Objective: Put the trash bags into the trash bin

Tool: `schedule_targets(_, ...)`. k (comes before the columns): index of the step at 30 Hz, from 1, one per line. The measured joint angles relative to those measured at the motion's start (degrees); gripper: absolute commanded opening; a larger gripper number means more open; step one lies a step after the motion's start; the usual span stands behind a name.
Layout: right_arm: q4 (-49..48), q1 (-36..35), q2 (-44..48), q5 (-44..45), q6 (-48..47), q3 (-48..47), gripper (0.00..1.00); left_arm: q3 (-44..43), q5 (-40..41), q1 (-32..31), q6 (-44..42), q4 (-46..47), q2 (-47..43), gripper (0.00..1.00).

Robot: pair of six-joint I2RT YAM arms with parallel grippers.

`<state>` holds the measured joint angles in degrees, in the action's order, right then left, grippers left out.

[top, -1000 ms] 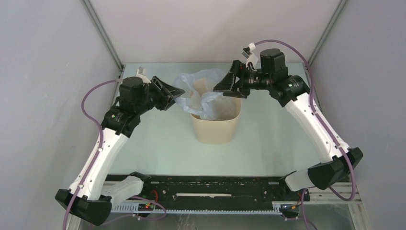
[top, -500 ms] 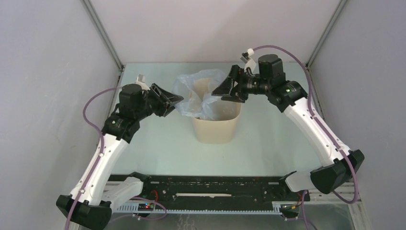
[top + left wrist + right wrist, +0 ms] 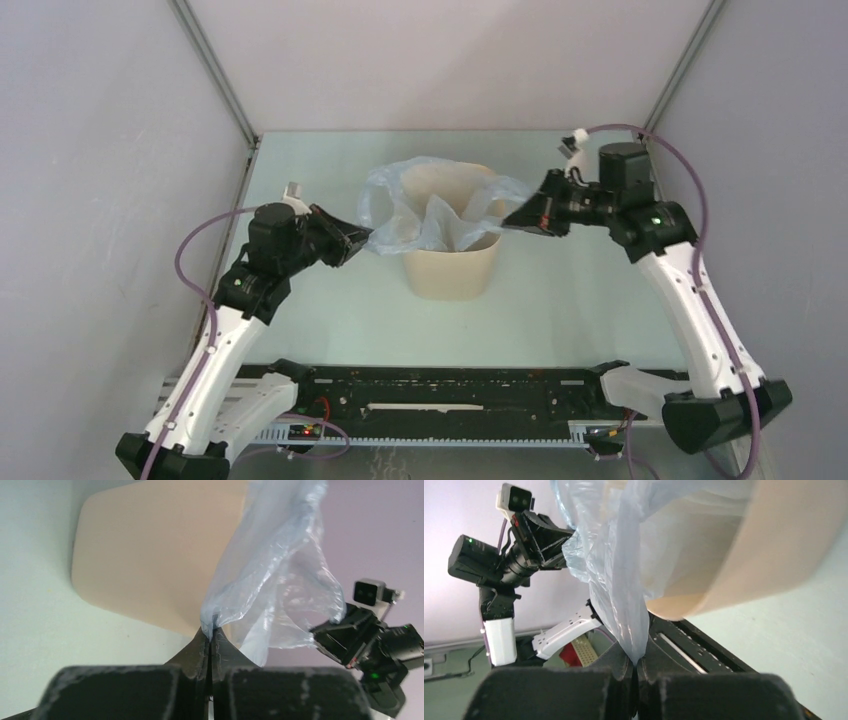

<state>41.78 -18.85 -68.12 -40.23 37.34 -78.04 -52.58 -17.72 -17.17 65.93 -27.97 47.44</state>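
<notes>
My L pincer (image 3: 366, 238) & R pincer (image 3: 512, 222) each pinch bag (image 3: 400, 203) edges, bag spanning L-R, bin (image 3: 450, 275) btwn them, nearer R.

Same build both sides: white link shells on the left arm (image 3: 215, 330) and right arm (image 3: 700, 310), black joint housings, black bases (image 3: 725, 415). A purple cable (image 3: 190, 250) is routed along each. Green LEDs (image 3: 655, 219) are lit (one per arm). Black wedge-shaped fingers (image 3: 195, 655), scuffed grey, and white wrist cameras (image 3: 574, 140) are fitted.
</notes>
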Motion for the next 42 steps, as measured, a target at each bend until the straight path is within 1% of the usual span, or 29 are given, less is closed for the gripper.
schedule_targets(2, 4.7, 3.7, 3.0, -0.4, -2.9, 0.4, 0.00, 0.9, 0.1, 0.0, -0.5, -1.0, -0.2, 0.00)
schedule_targets(6, 12.2, 4.2, 5.1, 0.3, -8.1, 0.4, 0.00, 1.1, 2.3, 0.1, -3.4, -5.7, 0.9, 0.00)
schedule_targets(9, 18.6, 5.9, 5.5, 4.2, -12.4, 0.5, 0.00, 0.8, 4.1, 0.1, -5.9, -9.1, 1.4, 0.00)
schedule_targets(13, 23.6, 9.4, 5.4, 9.9, -16.0, 1.2, 0.00, -1.3, 7.0, 0.4, -9.7, -14.0, 2.4, 0.00)
schedule_targets(17, 25.2, 10.9, 4.4, 14.6, -17.9, 1.4, 0.00, -2.7, 9.3, 0.9, -12.6, -16.4, 3.1, 0.00)
schedule_targets(21, 24.7, 10.9, 1.9, 16.8, -19.2, 1.4, 0.00, -3.4, 12.6, 1.4, -15.9, -18.1, 4.6, 0.00)
schedule_targets(25, 24.7, 11.2, -1.0, 21.0, -20.4, 1.4, 0.00, -7.8, 15.5, 1.5, -19.6, -20.5, 9.0, 0.00)
schedule_targets(27, 24.9, 11.5, -1.2, 21.8, -20.6, 1.4, 0.00, -9.8, 16.4, 1.5, -21.1, -21.4, 9.7, 0.00)
schedule_targets(34, 25.7, 12.6, 4.6, 22.1, -20.3, 0.8, 0.00, -14.4, 19.2, 1.5, -22.6, -25.5, 3.5, 0.00)
schedule_targets(37, 28.2, 12.6, 3.4, 24.4, -20.4, -2.8, 0.00, -15.3, 19.5, 1.5, -22.7, -26.4, 2.3, 0.00)
schedule_targets(38, 28.9, 12.5, 2.1, 25.5, -20.3, -4.9, 0.04, -15.9, 19.3, 1.5, -22.7, -26.8, 2.5, 0.00)
schedule_targets(39, 29.2, 12.3, 1.0, 26.4, -20.4, -6.6, 0.08, -16.4, 19.1, 1.5, -22.6, -26.9, 2.9, 0.02)
schedule_targets(41, 29.2, 12.3, -1.4, 27.9, -20.5, -9.9, 0.13, -18.2, 18.8, 1.5, -22.4, -27.5, 4.1, 0.07)
schedule_targets(42, 29.1, 12.3, -2.0, 28.4, -20.5, -10.7, 0.17, -18.9, 18.8, 1.5, -22.4, -27.3, 4.9, 0.08)
